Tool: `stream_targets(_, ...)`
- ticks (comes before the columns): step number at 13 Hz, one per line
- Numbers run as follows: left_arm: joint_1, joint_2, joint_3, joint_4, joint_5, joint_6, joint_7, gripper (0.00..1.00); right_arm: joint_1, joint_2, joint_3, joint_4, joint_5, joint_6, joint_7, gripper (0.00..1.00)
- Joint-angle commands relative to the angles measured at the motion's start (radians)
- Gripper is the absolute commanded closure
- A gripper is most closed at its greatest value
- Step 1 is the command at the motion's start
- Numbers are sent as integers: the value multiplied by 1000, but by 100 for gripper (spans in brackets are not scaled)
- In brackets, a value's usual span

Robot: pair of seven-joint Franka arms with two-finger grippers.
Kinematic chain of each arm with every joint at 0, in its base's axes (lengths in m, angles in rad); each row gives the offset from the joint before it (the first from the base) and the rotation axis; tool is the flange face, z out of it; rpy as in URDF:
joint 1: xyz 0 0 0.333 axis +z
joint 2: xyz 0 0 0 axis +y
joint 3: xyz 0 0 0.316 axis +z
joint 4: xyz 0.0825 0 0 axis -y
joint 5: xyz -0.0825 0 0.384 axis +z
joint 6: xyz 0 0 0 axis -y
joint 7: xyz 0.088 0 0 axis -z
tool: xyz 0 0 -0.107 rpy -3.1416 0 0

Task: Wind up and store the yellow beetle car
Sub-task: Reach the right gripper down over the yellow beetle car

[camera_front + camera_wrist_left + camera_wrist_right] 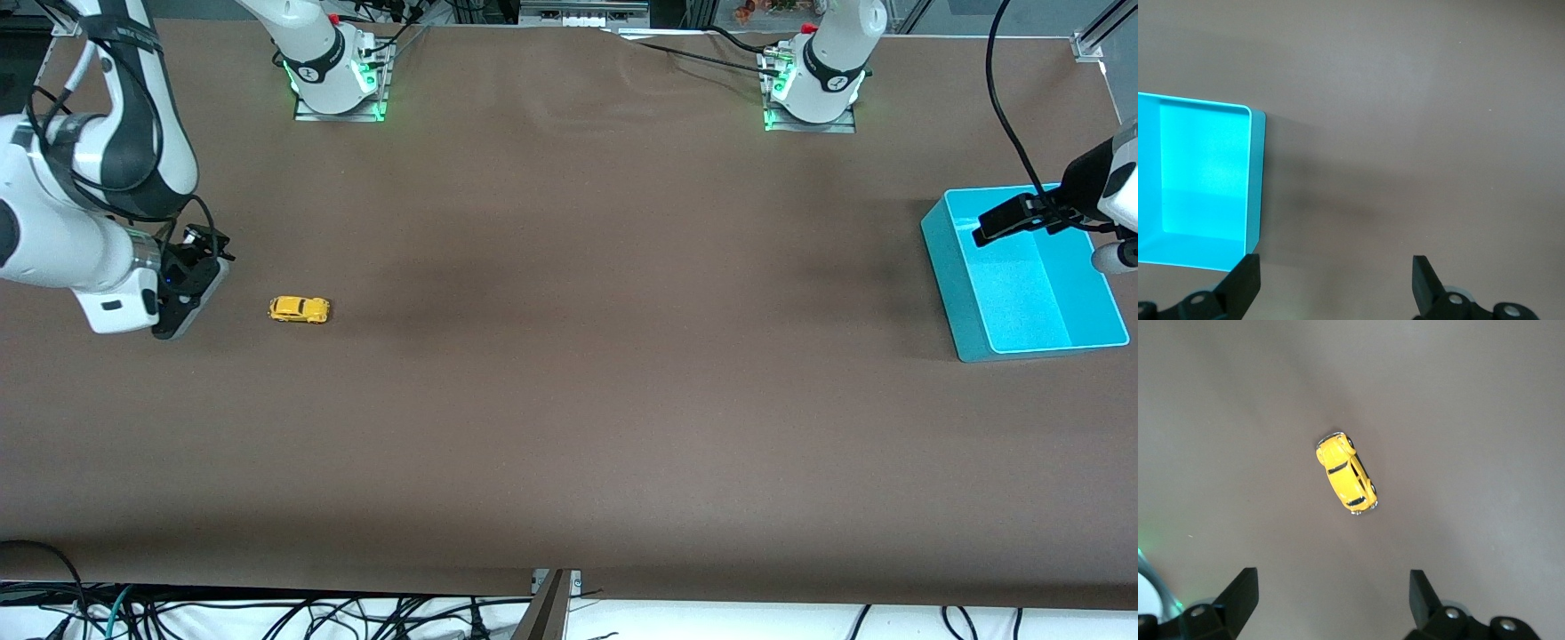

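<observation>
Front view: the yellow beetle car (300, 308) is seen standing on its wheels on the brown counter (569, 356) toward the right arm's end, just beside the right gripper (182, 307), whose jaws are held apart with nothing between them. The left gripper (1009, 220) is held over the cyan bin (956, 293), jaws likewise spread wide and unloaded, well apart from the car.
</observation>
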Motion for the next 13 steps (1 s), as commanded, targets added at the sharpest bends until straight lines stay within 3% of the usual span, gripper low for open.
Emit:
stream_targets(1,-4,12,-1,26,18,-5,8,0,-1,-35,2,-125,-12,107,-101,1)
stream_targets(9,-4,12,-1,26,18,-5,8,0,0,-44,8,-415,-10,541,-254,2)
stream_targets(13,-4,12,-1,26,18,-5,8,0,0,-27,22,-491,-9,693,-304,11)
